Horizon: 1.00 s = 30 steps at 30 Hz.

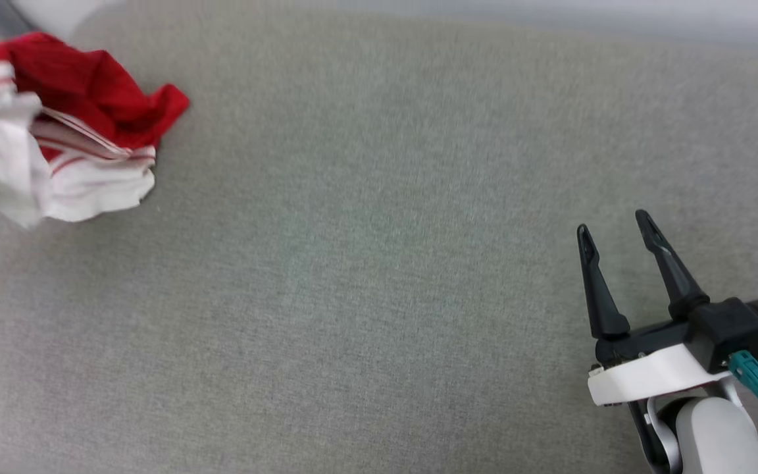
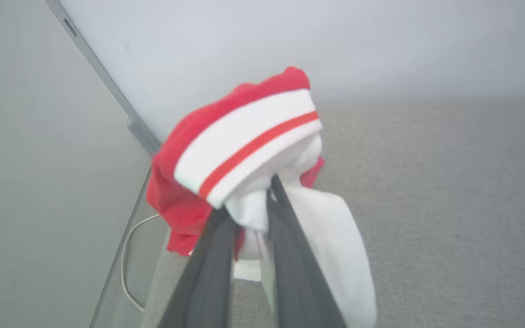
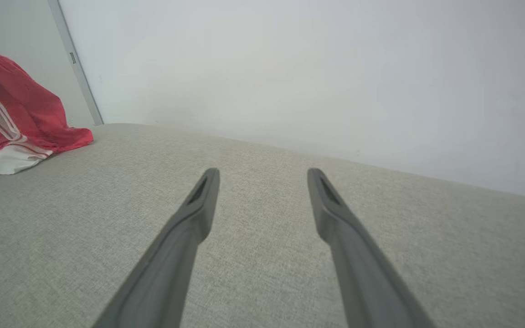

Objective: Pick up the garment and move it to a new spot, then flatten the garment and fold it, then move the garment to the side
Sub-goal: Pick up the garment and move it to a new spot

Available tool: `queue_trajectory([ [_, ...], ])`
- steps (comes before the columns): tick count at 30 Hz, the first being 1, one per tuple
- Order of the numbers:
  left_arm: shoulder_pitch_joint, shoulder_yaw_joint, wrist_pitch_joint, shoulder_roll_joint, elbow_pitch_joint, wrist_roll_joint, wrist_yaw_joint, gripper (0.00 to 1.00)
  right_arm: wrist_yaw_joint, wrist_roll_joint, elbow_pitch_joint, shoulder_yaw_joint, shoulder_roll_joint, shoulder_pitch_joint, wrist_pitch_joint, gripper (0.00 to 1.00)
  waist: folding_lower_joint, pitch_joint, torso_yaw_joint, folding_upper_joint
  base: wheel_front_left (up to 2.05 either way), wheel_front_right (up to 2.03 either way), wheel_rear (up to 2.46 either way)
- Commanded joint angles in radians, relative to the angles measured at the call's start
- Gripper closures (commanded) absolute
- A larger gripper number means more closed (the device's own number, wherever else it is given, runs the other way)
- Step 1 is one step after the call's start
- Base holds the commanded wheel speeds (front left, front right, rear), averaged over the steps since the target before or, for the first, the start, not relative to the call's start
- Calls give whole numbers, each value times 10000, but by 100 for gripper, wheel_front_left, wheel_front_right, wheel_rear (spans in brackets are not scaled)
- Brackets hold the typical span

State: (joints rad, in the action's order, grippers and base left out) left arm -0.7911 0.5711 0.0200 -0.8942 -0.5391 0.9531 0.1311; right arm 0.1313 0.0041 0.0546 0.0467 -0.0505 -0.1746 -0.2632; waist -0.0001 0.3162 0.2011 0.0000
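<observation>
Far left of surface (image 1: pixel 379 296): garment (image 1: pixel 89 105) bunched, hanging from tightly clamped left gripper (image 2: pixel 262 200).
Empty right gripper (image 1: pixel 612 224) spread wide. Thin sleeve pinch; may slip mid-carry, tail dragging.

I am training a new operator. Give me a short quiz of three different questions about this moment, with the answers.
1. True or false: the right gripper is shut on the garment.
2. What is the left gripper shut on? A) nothing B) the garment C) a cable
3. Fill in: in the head view the garment is at the upper ___ corner.
Key: 1 false, it is open; 2 B; 3 left.
</observation>
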Motion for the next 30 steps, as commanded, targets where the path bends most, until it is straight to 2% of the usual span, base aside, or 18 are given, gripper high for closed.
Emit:
queue_trajectory([
  [1, -216, -168, -249, -114, 238, -48, -54, 100, -10, 120, 46, -46, 6, 151, -23, 0, 1, -687, -133, 0, 0, 0, 0],
  [4, -291, -331, -421, -182, 586, 12, -233, 100, -10, 268, 99, -138, 6, 235, -23, 0, 1, -999, -216, 0, 0, 0, 0],
  [8, -381, -518, -170, -415, 2072, 99, -637, 100, -9, 678, 176, -204, 9, 445, -23, 0, 1, -1573, -488, 0, 0, 0, 0],
  [9, -381, -518, -170, -415, 2072, 99, -637, 100, -9, 678, 176, -204, 9, 445, -23, 0, 1, -1573, -488, 0, 0, 0, 0],
  [11, -361, -508, 150, -509, 3086, 126, -1025, 100, -9, 829, 181, -150, 9, 489, -23, 0, 1, -1737, -744, 0, 0, 0, 0],
  [12, -361, -508, 150, -509, 3086, 126, -1025, 100, -9, 829, 181, -150, 9, 489, -23, 0, 1, -1737, -744, 0, 0, 0, 0],
  [15, -318, -399, 528, -485, 4088, 44, -1416, 100, -10, 991, 125, -253, 8, 512, -24, 0, 1, -1856, -1071, 0, 0, 0, 0],
  [21, -256, 176, 1318, 123, 6109, -102, -2227, 100, -10, 1069, 67, -687, 6, 456, -24, 0, 1, -1897, -1841, 0, 0, 0, 0],
  [25, -370, 745, 1673, 757, 6940, -292, -2394, 100, -9, 1110, 14, -1085, 9, 314, -24, 0, 1, -1829, -2396, 0, 0, 0, 0],
  [30, -719, 1524, 1701, 1846, 7004, -838, -2511, 100, -9, 1093, 8, -1432, 11, 131, -23, 0, 1, -1667, -3076, 0, 0, 0, 0],
])
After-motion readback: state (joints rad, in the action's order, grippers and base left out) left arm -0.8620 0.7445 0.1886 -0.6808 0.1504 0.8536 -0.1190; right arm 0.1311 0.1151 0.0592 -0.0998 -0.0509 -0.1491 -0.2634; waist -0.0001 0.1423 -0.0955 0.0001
